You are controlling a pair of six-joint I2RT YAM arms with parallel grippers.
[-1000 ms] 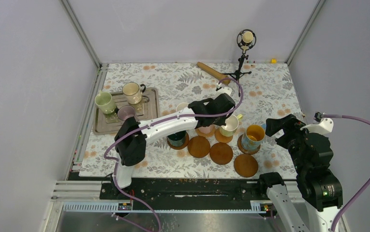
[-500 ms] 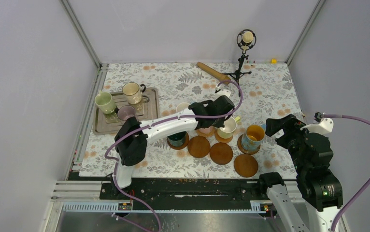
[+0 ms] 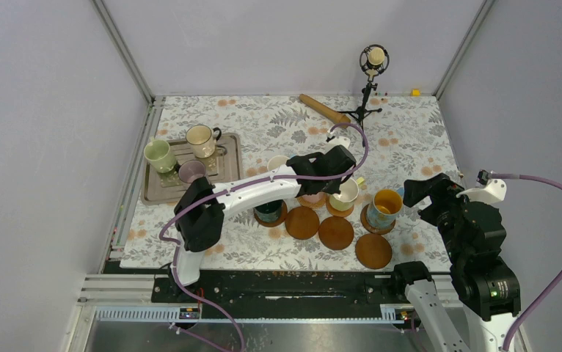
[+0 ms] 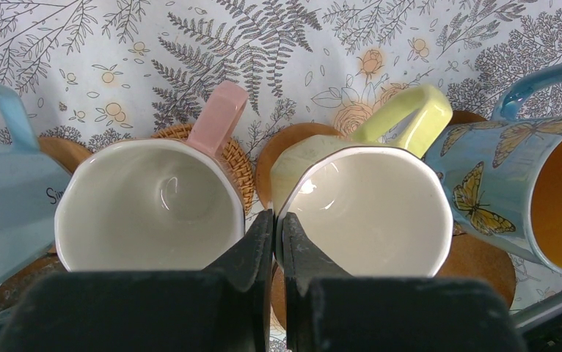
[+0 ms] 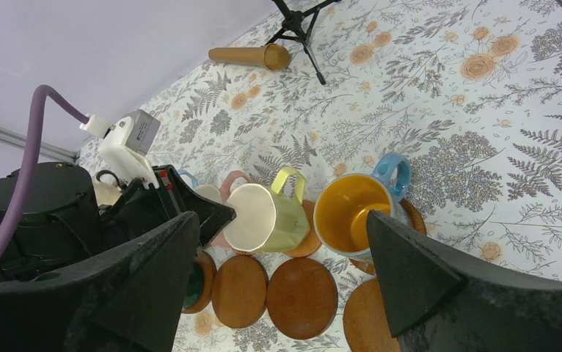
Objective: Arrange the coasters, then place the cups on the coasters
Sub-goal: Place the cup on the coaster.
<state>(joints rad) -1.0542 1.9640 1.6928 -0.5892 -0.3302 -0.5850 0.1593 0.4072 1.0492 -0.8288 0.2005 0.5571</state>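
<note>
Over the table (image 3: 410, 139), your left hand (image 4: 276, 235), pinching the lime cup (image 4: 366, 213) by its rim, has eased it toward its coaster (image 4: 293, 143); right hand (image 5: 284, 220) gapes.

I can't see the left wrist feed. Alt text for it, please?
The left hand is shut on the near rim of a light green mug, one finger inside, one outside. Beside it on the picture's left sits a pink-handled mug on a woven coaster; a blue butterfly mug with a yellow inside is at the right edge.
</note>
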